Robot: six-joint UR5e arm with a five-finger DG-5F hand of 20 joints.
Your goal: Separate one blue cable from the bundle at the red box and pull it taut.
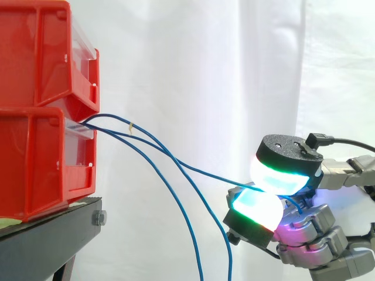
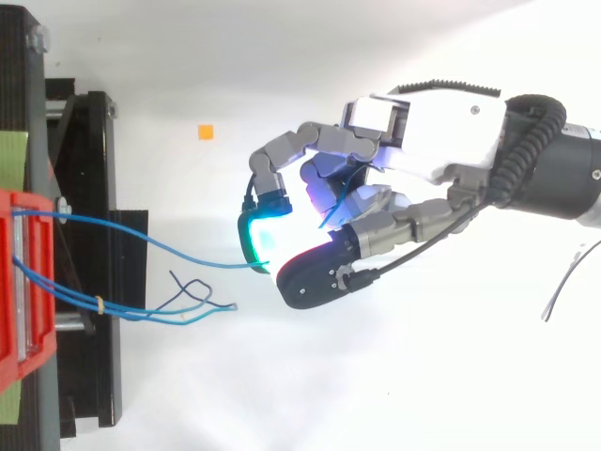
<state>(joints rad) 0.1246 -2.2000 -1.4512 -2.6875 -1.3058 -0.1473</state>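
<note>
Several thin blue cables leave the slot between two stacked red bins (image 1: pixel 35 158) at the left. My hand (image 2: pixel 413 141) has come in from the right and is shut on one blue cable (image 2: pixel 188 258), pinching it between a glowing cyan-green pad (image 1: pixel 275 175) and the pad below (image 1: pixel 255 211). That cable (image 1: pixel 205 173) runs from the bins to the pinch with a slight sag. Its short free end pokes out behind the pads. The other cables (image 1: pixel 229 263) hang down loose, apart from the hand.
A small pale tie (image 1: pixel 131 126) binds the loose cables (image 2: pixel 178 305) near the bins. The bins stand on a black stand (image 1: pixel 53 234), whose edge lies left of the hand. A small orange square (image 2: pixel 205 132) lies on the white ground.
</note>
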